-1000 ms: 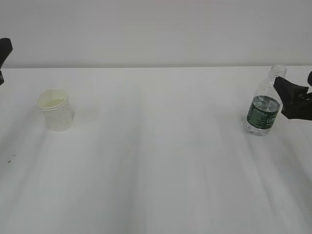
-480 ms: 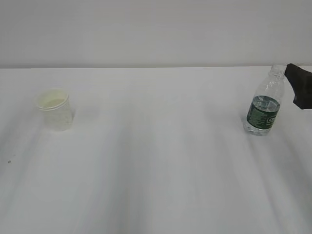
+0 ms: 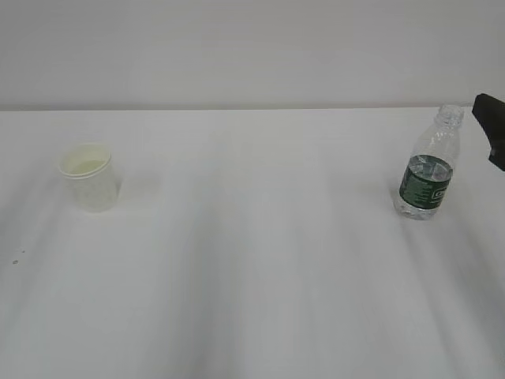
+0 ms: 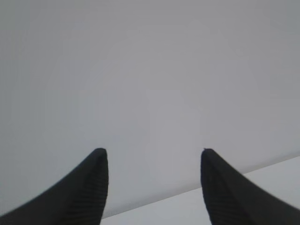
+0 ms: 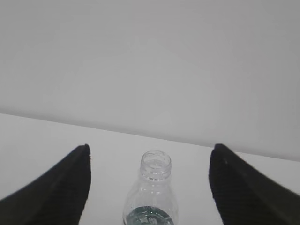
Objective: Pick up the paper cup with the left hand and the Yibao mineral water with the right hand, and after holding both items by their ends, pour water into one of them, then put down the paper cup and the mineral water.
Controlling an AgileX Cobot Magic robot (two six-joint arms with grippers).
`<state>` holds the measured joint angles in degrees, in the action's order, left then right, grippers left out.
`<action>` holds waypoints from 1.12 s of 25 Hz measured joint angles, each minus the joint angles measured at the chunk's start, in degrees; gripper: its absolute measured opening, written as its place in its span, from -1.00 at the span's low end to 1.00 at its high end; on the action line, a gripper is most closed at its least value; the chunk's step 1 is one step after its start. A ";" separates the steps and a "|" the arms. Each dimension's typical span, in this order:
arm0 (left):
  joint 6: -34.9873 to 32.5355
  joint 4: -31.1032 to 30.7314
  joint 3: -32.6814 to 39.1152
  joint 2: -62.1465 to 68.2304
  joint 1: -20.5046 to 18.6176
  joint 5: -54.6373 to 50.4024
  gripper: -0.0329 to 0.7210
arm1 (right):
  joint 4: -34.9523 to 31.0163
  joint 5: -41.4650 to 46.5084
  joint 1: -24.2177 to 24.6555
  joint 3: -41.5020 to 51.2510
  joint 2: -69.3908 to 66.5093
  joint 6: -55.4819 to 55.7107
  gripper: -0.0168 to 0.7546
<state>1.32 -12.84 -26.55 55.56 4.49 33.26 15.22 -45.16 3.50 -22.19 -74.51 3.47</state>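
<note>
The bottle stands upright on the tabletop, far right, long axis vertical, uncapped. The right hand is nearer: its jaws stand wide and empty, the neck centred ahead between them. The cup sits far left; the left hand, open and empty, faces only wall.

Lab: bare white table; blank wall
</note>
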 joint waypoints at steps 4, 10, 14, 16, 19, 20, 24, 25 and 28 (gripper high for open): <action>0.00 0.00 0.00 -0.85 0.00 -1.32 0.30 | 0.22 2.27 0.00 0.00 2.60 0.03 0.58; 0.00 0.00 0.08 -0.94 0.00 -2.60 0.30 | 0.22 6.41 0.00 0.00 6.80 0.12 0.58; 0.00 0.05 0.08 -0.94 0.00 -2.71 0.29 | 0.22 9.37 0.00 0.11 9.78 0.34 0.58; 0.00 0.05 0.08 -0.94 0.00 -2.73 0.28 | 0.22 11.11 0.00 0.11 11.23 0.59 0.58; 0.00 0.05 0.08 -0.94 0.00 -2.82 0.28 | 0.22 13.45 0.00 0.11 13.71 0.73 0.58; 0.00 0.05 0.08 -0.94 0.00 -2.82 0.28 | 0.22 14.47 0.00 0.11 14.51 0.85 0.58; 0.00 0.05 0.08 -1.23 0.00 -3.09 0.28 | 0.22 18.10 0.00 0.18 18.79 0.96 0.58; 0.00 0.05 0.08 -1.64 0.00 -3.41 0.28 | 0.22 19.04 0.00 0.18 19.85 1.07 0.58; 0.00 0.05 0.08 -3.39 0.00 -5.34 0.28 | 0.22 21.93 0.00 0.23 22.32 1.07 0.58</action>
<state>1.32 -12.79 -26.46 52.18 4.49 27.92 15.44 -23.24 3.50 -21.96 -52.19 4.54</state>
